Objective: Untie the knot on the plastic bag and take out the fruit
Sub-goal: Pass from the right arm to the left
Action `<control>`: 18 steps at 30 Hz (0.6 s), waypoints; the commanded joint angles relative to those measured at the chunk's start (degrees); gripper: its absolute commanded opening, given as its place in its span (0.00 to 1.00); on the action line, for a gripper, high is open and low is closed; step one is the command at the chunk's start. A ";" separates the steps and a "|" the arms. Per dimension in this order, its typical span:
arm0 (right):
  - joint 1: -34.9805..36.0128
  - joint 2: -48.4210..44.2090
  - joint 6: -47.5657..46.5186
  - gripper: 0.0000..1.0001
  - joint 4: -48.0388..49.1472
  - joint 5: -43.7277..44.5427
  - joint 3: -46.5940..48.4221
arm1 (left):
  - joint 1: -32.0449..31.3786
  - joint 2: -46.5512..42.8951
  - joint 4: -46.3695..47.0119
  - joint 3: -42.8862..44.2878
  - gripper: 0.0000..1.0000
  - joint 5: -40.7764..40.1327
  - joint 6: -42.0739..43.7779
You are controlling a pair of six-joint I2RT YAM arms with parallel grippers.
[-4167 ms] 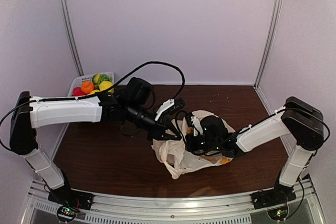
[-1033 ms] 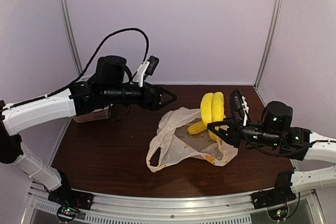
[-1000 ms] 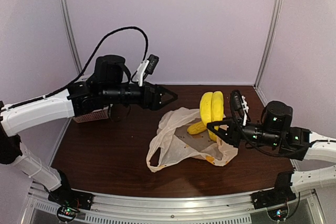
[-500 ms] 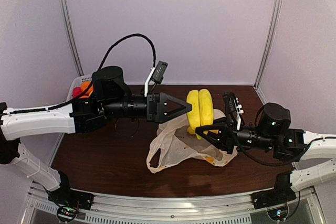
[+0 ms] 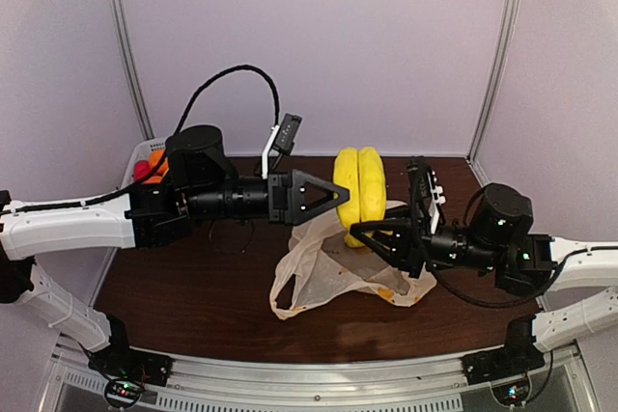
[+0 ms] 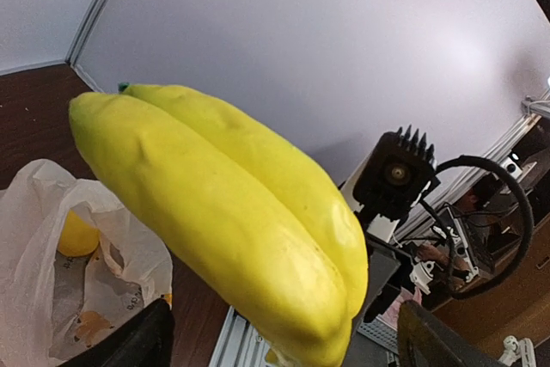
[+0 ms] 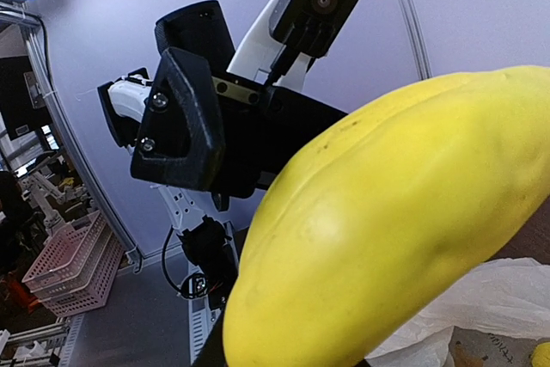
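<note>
Two yellow bananas (image 5: pixel 359 192) stand upright in the air above the plastic bag (image 5: pixel 323 272), and my right gripper (image 5: pixel 373 234) is shut on their lower end. My left gripper (image 5: pixel 340 197) points right, open, with its tips at the bananas' left side. From the left wrist the bananas (image 6: pixel 232 212) fill the space between my wide-apart fingers (image 6: pixel 142 341). They also fill the right wrist view (image 7: pixel 404 229) and hide that gripper's fingers. The cream bag lies slack and open on the table, with a yellow fruit (image 6: pixel 76 234) inside. The knot does not show.
A white slotted basket (image 5: pixel 143 153) with orange and red pieces stands at the back left, behind my left arm. Metal posts rise at the back corners. The table is dark brown wood (image 5: pixel 193 287).
My right gripper has carried the bananas up and to the left. My left gripper has moved right until its tips reach them, its jaws a little wider.
</note>
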 commanded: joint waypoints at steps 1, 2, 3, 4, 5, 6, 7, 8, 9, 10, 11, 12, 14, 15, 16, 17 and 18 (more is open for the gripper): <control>0.34 0.05 -3.17 0.00 0.56 -0.61 2.23 | -0.22 0.04 -0.22 0.33 0.91 -2.24 0.33; 0.34 0.28 -3.57 0.00 0.06 -0.95 2.60 | -0.27 -0.11 0.80 0.08 0.89 -2.24 -0.01; 0.29 0.52 -3.69 0.00 -0.19 -1.23 2.84 | -0.26 -0.41 1.68 -0.25 0.87 -2.31 -0.24; 0.33 0.60 -3.77 0.00 -0.20 -1.47 2.83 | -0.27 -0.63 2.57 -0.47 0.85 -2.41 -0.51; 0.34 0.67 -3.83 0.00 -0.09 -1.53 2.76 | -0.27 -0.87 3.21 -0.72 0.84 -2.55 -0.69; 0.34 0.72 -3.88 0.00 -0.12 -1.65 2.65 | -0.22 -1.03 3.98 -0.90 0.81 -2.58 -0.86; 0.34 0.81 -3.87 0.00 -0.18 -1.85 2.58 | -0.18 -1.15 4.71 -1.16 0.79 -2.49 -1.20; 0.34 0.99 -3.88 0.00 -0.18 -2.15 2.57 | -0.18 -1.11 5.24 -1.32 0.76 -2.24 -1.59; 0.34 1.14 -3.72 0.00 -0.15 -2.60 2.63 | -0.18 -0.99 5.44 -1.28 0.74 -1.92 -1.84; 0.34 1.42 -3.56 0.00 0.07 -3.12 2.67 | -0.05 -0.82 5.47 -1.14 0.72 -1.51 -2.04; 0.34 1.69 -3.37 0.00 0.37 -3.54 2.65 | -0.07 -0.64 5.39 -1.01 0.68 -1.09 -2.19; 0.34 1.99 -3.17 0.00 0.82 -3.79 2.65 | -0.09 -0.59 5.43 -0.98 0.65 -0.94 -2.29; 0.33 2.52 -3.09 0.00 1.03 -4.13 2.72 | -0.10 -0.71 5.90 -1.38 0.62 -0.92 -2.69; 0.34 2.79 -2.97 0.00 1.06 -4.27 2.74 | 0.01 -0.76 6.36 -1.60 0.60 -0.86 -2.95; 0.34 3.05 -2.98 0.00 0.99 -4.34 2.74 | 0.04 -0.76 6.89 -1.86 0.57 -0.77 -3.18; 0.34 3.28 -2.88 0.00 1.05 -4.28 2.74 | 0.07 -0.72 7.33 -2.08 0.55 -0.70 -3.50; 0.34 3.43 -2.87 0.00 1.03 -4.21 2.62 | 0.12 -0.66 7.69 -2.24 0.53 -0.65 -3.76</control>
